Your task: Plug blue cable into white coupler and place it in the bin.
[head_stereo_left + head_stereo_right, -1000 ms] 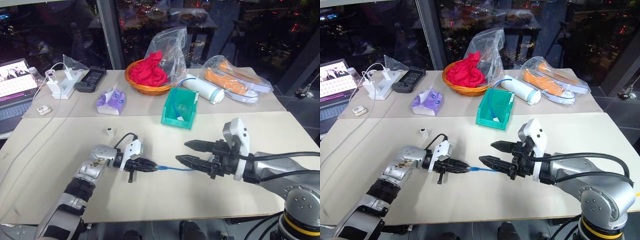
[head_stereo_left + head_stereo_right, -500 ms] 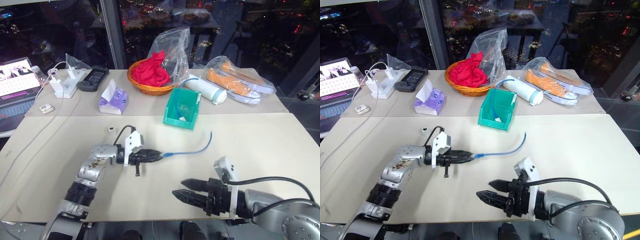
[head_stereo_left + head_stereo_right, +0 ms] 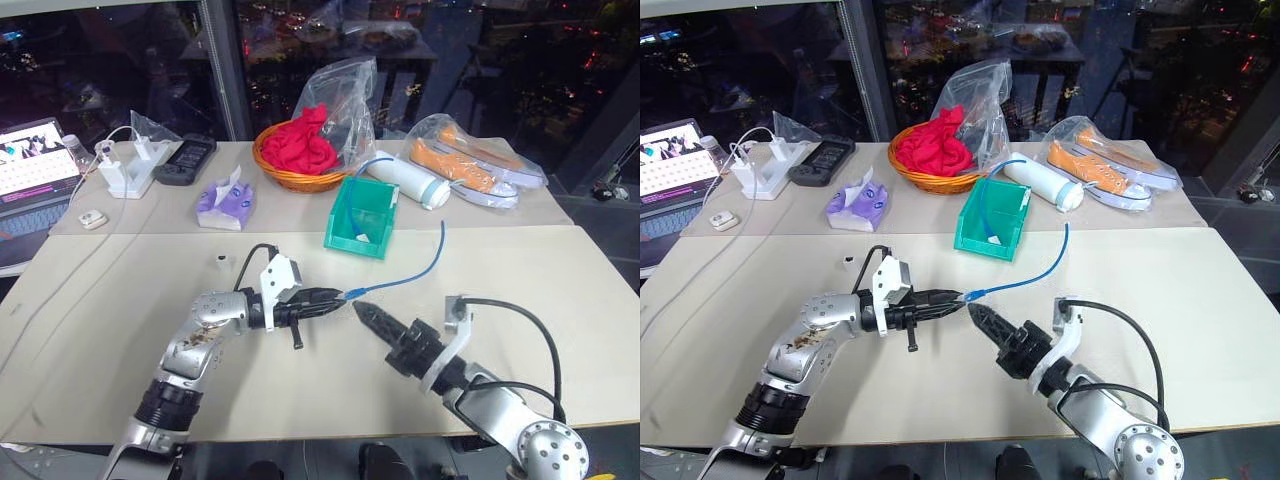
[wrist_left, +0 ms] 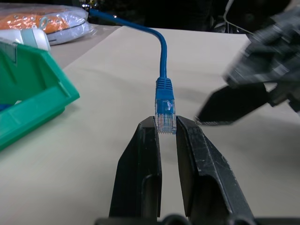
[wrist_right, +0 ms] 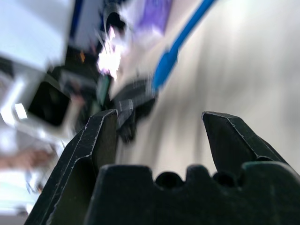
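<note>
Left claw (image 4: 166, 133) is pinching the clear plug of the blue cable (image 3: 420, 270), fingers closed on the plug's sides, cord arcing up and away toward the bin (image 3: 340, 222). Right claw (image 3: 372, 316) is standing wide open and empty, tips just beside the plug.

White coupler (image 3: 219, 262) is sitting on the tabletop (image 3: 560, 280) near your left elbow, well apart from both claws. Bin is standing beyond the claws, sloped front facing you, with a blue cord and a small white piece lying in it.

Step in hand, as I judge it: getting the blue cable into the free claw.
- You are holding the plug by its tip, so the nose looks covered; consider regripping further back on the boot so the nose is showing.
- Keep the plug level and steady while the right claw is taking the cable.
- Line the socket up squarely before pushing.

Room: open tabletop is lying to the right and in front of the bin. Left arm is crowding the coupler. Tissue pack (image 3: 222, 200) and basket (image 3: 290, 172) are sitting well back.
</note>
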{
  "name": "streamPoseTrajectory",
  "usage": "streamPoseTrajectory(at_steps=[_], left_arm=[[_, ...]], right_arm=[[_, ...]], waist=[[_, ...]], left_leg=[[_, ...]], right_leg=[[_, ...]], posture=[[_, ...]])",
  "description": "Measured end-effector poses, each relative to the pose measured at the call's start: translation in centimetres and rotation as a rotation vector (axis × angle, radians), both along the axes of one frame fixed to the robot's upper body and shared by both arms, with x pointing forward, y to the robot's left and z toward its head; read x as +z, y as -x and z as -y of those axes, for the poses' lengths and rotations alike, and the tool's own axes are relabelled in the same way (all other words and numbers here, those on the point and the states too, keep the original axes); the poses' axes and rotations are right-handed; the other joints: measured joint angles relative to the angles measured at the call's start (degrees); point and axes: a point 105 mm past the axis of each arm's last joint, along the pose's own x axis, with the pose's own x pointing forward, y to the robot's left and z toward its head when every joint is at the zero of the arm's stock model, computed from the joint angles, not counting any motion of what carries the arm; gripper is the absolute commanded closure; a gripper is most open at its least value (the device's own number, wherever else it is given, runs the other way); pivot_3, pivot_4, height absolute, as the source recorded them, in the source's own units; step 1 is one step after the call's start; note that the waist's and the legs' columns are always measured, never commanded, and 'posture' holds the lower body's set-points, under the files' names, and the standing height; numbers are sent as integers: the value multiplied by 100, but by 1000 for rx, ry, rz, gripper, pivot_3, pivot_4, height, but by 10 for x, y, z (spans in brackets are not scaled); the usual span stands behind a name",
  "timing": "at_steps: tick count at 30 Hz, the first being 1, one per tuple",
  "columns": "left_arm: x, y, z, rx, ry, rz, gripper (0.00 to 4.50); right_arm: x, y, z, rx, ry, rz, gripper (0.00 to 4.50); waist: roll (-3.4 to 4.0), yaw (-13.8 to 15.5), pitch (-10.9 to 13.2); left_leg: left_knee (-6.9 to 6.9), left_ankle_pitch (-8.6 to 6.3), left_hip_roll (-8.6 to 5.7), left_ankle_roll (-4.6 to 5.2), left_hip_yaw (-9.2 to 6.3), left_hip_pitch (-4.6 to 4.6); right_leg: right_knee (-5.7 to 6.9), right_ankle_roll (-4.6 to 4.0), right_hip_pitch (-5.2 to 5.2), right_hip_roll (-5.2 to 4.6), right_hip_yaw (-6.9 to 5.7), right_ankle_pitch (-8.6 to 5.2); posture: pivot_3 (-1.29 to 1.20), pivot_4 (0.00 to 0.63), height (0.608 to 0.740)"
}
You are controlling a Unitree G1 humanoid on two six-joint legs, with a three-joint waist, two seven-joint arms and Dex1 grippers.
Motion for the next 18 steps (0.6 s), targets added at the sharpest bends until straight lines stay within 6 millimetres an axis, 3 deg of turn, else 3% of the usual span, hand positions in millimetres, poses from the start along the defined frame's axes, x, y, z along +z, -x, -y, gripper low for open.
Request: streamPoseTrajectory(at_steps=[18], left_arm=[[1, 4, 5, -18, 2, -5, 4436]], right_arm=[[5, -17, -4, -47, -100, -35, 1119]], waist=[[2, -7, 1]], left_leg=[[0, 0, 0, 0, 0, 0]], right_leg=[[0, 0, 0, 1, 2, 0]], posture=[[0, 150, 723]])
